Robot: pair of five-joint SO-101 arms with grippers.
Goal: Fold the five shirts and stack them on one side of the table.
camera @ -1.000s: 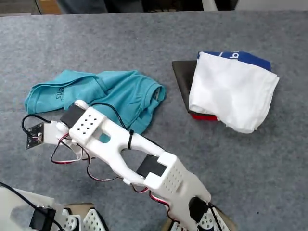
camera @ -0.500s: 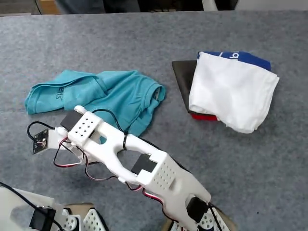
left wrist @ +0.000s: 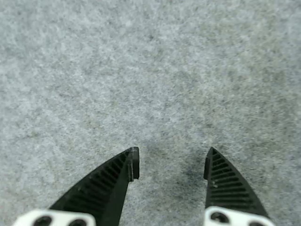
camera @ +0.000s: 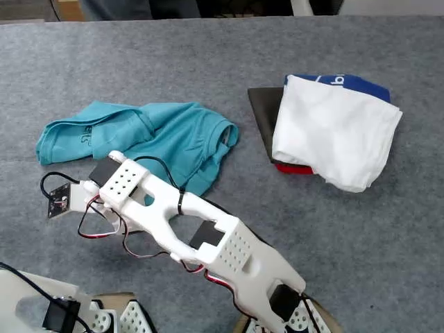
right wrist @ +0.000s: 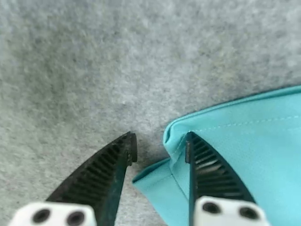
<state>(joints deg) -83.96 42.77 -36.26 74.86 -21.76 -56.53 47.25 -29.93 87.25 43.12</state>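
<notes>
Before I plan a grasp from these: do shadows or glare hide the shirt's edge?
Right wrist view: no glare, the shirt edge shows plainly, soft shadow beneath it; left wrist view: faint shadow on the table by the fingers; high view: even light.

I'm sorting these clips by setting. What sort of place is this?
Probably a robotics lab bench set up for laundry folding: a grey felt-covered table, a white robot arm with bare wiring, and a stack of folded shirts beside a crumpled teal shirt.
</notes>
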